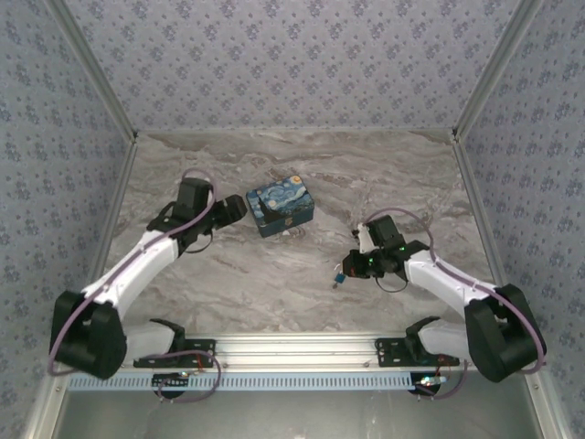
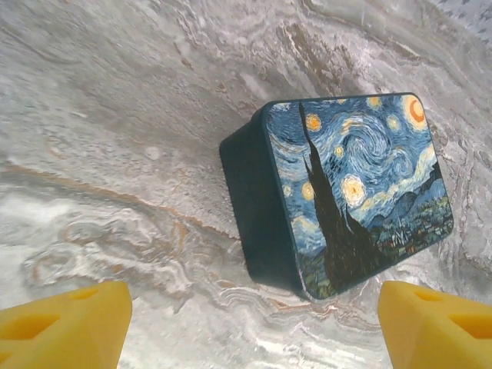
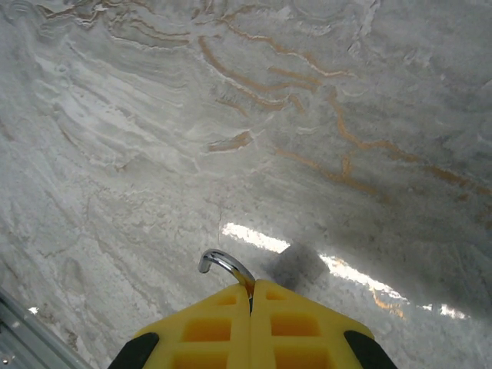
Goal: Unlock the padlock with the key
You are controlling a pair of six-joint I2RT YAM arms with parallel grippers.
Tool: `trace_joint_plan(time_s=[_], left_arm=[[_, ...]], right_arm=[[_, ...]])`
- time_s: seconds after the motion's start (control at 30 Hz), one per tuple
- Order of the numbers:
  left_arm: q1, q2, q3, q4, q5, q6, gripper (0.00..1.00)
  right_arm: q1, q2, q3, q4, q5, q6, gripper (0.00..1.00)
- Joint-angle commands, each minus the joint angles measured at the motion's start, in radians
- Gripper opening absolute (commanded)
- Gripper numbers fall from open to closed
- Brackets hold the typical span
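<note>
Grey-veined marble table (image 1: 274, 302) enclosed by patterned walls (image 1: 292, 64). Box (image 1: 281, 208), painted with a starry night sky, lies near the table's centre, lid up. Left gripper (image 1: 236, 210) sits just beside the box's left end, its 2 yellow fingers (image 2: 65, 323) spread wide apart and clear of the box. Right gripper (image 1: 350, 270) hangs low, well to the box's right, its 2 fingers (image 3: 300, 327) pressed together on the padlock (image 1: 338, 277), whose blue body shows at the tips; a silvery hook (image 3: 223, 265) juts from between them.
</note>
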Motion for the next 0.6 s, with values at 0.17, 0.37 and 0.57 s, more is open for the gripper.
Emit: trace_joint_plan(time_s=[0.17, 0.37, 0.57], left_arm=[[0.008, -0.176, -0.098, -0.163, -0.103, 0.031, 0.85], [0.01, -0.262, -0.113, -0.225, -0.127, 0.024, 0.87], [0.01, -0.285, -0.125, -0.257, -0.135, 0.032, 0.88]], right_arm=[[0.003, 0.123, 0.064, 0.03, 0.007, -0.02, 0.0], [-0.002, 0.205, 0.085, 0.063, -0.001, -0.019, 0.0], [-0.009, 0.259, 0.096, 0.077, -0.005, -0.023, 0.01]])
